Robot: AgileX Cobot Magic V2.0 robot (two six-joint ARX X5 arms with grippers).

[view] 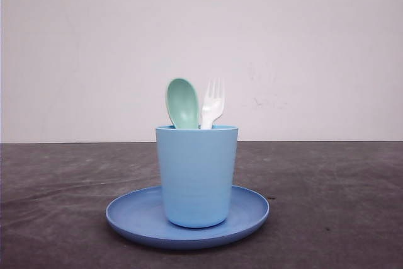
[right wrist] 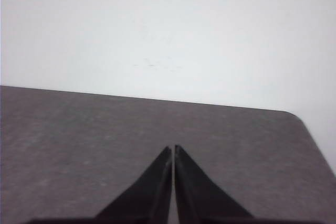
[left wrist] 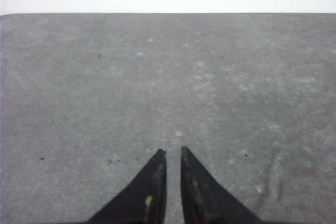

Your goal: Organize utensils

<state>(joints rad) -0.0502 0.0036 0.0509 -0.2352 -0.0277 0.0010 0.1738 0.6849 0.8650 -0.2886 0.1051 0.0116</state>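
The spoon [view: 182, 103] and fork [view: 211, 109] stand upright together inside the cup [view: 196, 174], which rests on the plate [view: 135, 215]. The left gripper [left wrist: 171, 153] and right gripper [right wrist: 172, 149] hover over bare table [left wrist: 157, 77], fingers nearly together, empty. Sorting appears complete; no further grasp seems required.

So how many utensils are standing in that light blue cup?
2: a mint-green plastic spoon on the left and a white plastic fork beside it. The cup wall could hide more.
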